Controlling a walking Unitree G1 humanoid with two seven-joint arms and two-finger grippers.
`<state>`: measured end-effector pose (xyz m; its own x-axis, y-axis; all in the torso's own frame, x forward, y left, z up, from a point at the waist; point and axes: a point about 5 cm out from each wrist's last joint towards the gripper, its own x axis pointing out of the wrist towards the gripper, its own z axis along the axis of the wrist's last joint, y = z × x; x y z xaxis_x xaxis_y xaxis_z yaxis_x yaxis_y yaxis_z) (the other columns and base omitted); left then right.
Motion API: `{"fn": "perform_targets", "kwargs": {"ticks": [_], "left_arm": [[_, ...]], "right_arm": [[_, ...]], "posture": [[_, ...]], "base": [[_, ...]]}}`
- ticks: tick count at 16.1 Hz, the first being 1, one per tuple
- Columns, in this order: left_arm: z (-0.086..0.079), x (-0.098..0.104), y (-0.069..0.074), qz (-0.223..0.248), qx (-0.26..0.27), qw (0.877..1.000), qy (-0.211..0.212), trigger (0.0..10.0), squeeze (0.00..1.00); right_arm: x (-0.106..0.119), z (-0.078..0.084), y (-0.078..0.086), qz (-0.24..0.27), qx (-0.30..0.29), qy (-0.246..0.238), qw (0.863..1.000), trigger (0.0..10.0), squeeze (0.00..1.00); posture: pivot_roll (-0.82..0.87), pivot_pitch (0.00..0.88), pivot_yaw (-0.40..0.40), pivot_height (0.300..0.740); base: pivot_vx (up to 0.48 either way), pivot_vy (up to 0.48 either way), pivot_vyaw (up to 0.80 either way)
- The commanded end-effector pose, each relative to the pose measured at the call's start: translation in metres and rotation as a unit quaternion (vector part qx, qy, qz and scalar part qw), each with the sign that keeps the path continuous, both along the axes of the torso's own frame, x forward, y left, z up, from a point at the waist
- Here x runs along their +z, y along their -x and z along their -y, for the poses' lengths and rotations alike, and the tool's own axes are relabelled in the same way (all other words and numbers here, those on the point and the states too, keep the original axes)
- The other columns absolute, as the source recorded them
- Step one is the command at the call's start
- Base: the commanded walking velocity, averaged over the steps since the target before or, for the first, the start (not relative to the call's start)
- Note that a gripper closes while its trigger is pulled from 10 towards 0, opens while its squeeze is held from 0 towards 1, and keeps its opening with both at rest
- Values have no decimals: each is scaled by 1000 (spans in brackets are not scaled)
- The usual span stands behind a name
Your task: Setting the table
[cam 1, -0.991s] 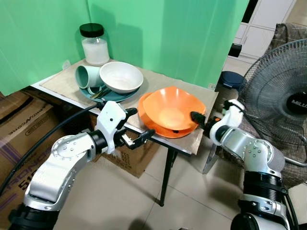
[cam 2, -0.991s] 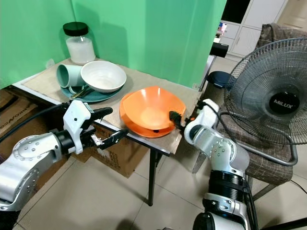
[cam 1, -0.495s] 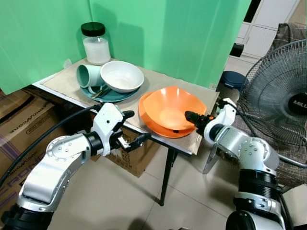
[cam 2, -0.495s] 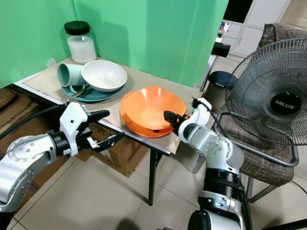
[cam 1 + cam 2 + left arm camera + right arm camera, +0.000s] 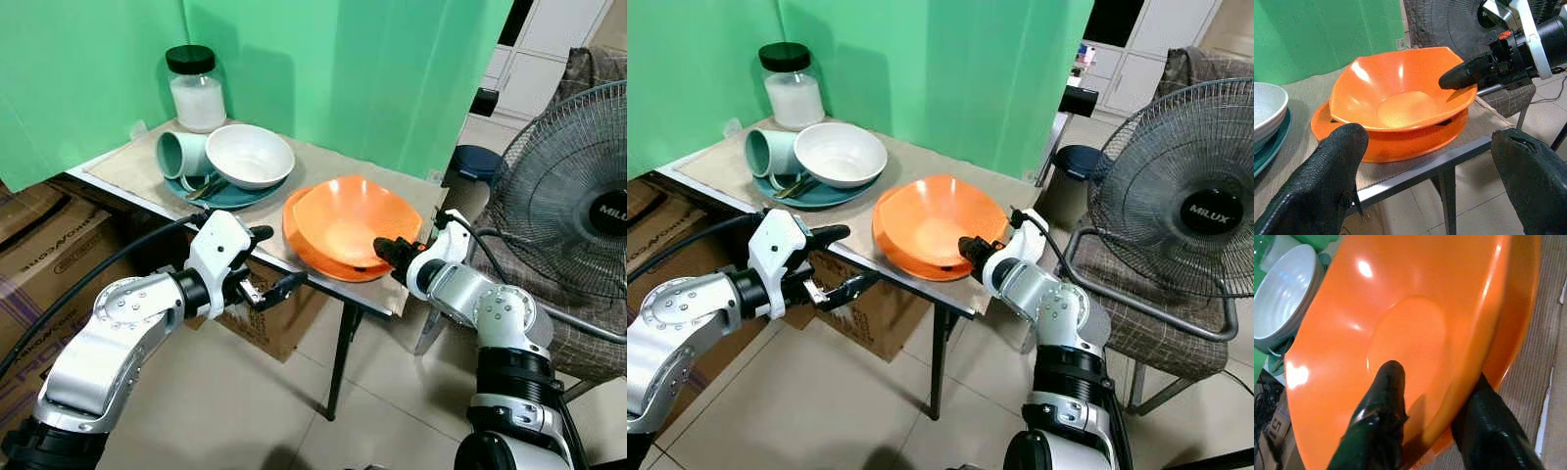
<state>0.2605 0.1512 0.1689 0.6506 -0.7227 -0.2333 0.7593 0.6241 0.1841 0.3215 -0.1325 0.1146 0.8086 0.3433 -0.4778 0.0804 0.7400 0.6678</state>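
— Where are your jaws?
— My right gripper (image 5: 1425, 431) straddles the orange bowl (image 5: 345, 227) rim, one finger inside, one outside, pinching it. My left gripper (image 5: 1425, 161) gapes wide, empty, just short of the table (image 5: 323, 284) edge.
— Beyond?
— White bowl (image 5: 248, 155), mug (image 5: 179, 154), jar (image 5: 194, 88), close together.

Orange bowl (image 5: 1400, 93) glossy smooth plastic, sits on matching orange plate (image 5: 1400, 142). Bench (image 5: 411, 191) topped with matt woven cloth. Left gripper (image 5: 1425, 171) fingers (image 5: 1327, 176) rough, pebbled black rubber. White bowl (image 5: 248, 155) glazed ceramic.
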Motion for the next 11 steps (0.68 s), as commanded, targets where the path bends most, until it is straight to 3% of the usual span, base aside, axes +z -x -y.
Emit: {"fn": "perform_targets", "kwargs": {"ticks": [1,8,11], "left_arm": [[0,-1,0,0,-3,1000,-8,10000,773],[0,-1,-1,0,-7,1000,-7,10000,773],[1,-1,-1,3,-7,1000,-5,10000,769]], "right_arm": [[2,0,-2,2,-6,-4,1000,0,0],[6,6,-5,11,-34,-33,999,0,0],[19,12,-8,57,-50,-39,996,0,0]], "posture": [[115,0,-43,740],[108,0,-45,740],[102,0,-45,740]], "base": [[0,0,0],[0,0,0],[0,0,0]]}}
